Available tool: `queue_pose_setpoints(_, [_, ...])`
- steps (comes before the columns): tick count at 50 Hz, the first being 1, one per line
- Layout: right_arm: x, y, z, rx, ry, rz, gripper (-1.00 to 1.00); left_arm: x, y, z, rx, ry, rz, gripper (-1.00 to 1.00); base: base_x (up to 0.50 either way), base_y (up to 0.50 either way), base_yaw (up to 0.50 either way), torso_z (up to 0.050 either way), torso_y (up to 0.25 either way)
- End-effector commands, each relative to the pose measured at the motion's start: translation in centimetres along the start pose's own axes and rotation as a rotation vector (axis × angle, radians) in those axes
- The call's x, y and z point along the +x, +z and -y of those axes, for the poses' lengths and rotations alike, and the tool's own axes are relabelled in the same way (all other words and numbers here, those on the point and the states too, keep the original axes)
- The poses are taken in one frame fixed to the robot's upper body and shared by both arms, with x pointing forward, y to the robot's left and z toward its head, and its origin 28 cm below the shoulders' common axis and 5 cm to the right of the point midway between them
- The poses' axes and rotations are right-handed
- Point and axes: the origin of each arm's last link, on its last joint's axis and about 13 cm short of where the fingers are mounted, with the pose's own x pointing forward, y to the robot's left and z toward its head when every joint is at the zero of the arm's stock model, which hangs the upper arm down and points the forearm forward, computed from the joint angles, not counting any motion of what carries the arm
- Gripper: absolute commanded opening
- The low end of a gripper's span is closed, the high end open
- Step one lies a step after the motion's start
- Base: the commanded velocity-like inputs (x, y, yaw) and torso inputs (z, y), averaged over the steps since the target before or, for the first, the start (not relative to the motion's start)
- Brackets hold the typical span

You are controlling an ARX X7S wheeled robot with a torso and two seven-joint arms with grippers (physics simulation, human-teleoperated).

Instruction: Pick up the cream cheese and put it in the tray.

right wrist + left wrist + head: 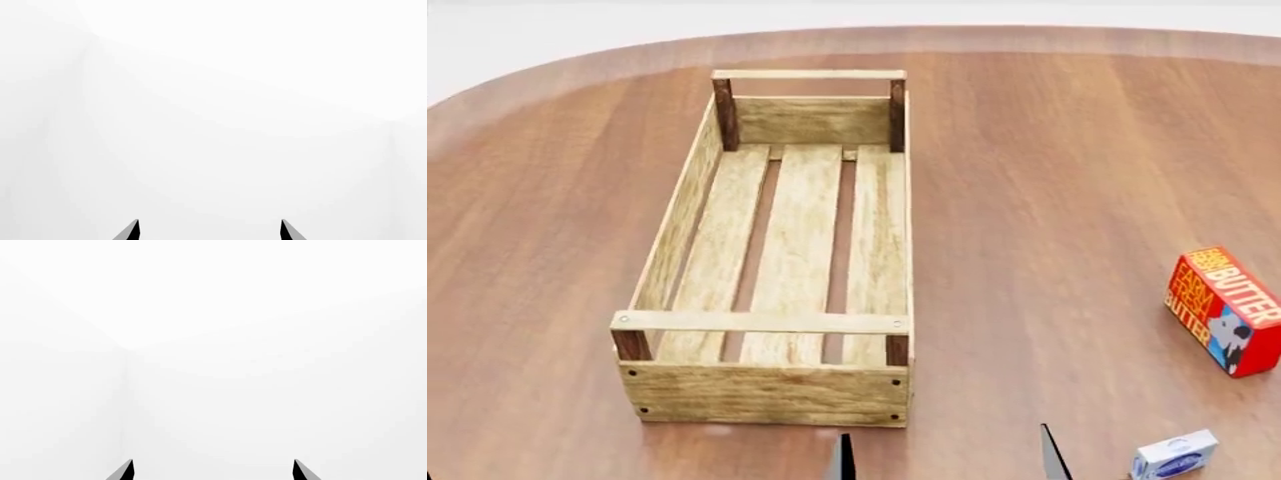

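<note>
Guessing the cream cheese (1174, 455), just in front of the spread, empty right fingers (1050, 452), is light and stiff, so pinch its long sides.

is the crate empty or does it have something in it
Empty: the crate shows only bare slats inside. The cream cheese still sits on the table outside it.

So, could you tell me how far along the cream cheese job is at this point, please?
Nothing is done yet. The cream cheese lies on the table near the butter box, and the tray holds nothing. Nothing is in hand: both wrist views show open fingertips against blank white. The reach, grasp, lift and placement all remain.
</note>
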Motion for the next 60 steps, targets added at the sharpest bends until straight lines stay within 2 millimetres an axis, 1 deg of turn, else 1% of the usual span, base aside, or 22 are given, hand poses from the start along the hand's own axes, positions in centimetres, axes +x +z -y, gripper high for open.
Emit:
queue_pose_setpoints(1, [-0.01, 0.08, 0.00, -0.003, -0.001, 0.005, 1.00, 0.04, -0.01, -0.05, 0.001, 0.003, 0.001, 1.00, 0.10, 0.17, 0.00, 0.000, 0.000])
queue_pose_setpoints(34, [-0.03, 0.08, 0.08, 0.003, -0.007, 0.003, 1.00, 0.00, 0.00, -0.05, 0.001, 0.002, 0.002, 1.00, 0.10, 0.16, 0.00, 0.000, 0.000])
queue_pose_setpoints(60, [0.02, 0.00, 0.01, 0.009, 0.000, -0.001, 1.00, 0.04, -0.13, 0.01, 0.002, 0.000, -0.004, 1.00, 0.13, 0.06, 0.00, 0.000, 0.000])
